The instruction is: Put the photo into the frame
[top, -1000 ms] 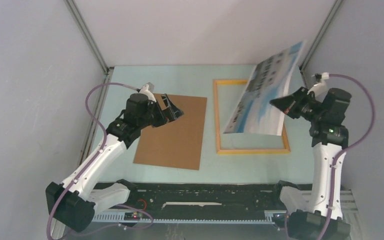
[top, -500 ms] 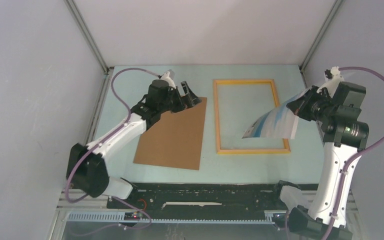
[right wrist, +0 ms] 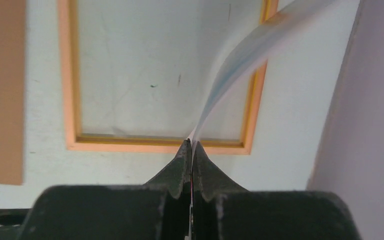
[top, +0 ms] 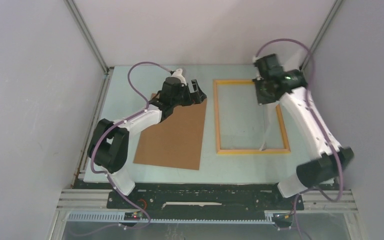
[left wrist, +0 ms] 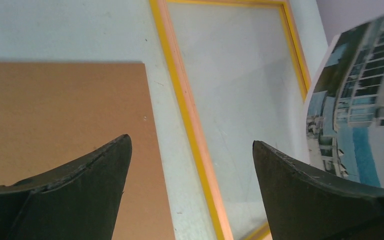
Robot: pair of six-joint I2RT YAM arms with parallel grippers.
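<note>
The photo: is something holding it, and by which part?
The right gripper pinches the photo by one edge; the left gripper is open, holding nothing.

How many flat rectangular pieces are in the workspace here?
3. The brown board lies on the left; the frame lies flat right of it; the photo hangs curled over the frame's right side, pinched in the right gripper. None seem hidden.

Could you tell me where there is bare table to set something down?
Free: the near table strip before the backing board and frame, and the narrow gap between them. Crowded: the frame's right side, where the right gripper dangles the photo; the left gripper hovers over the board's far corner.
</note>
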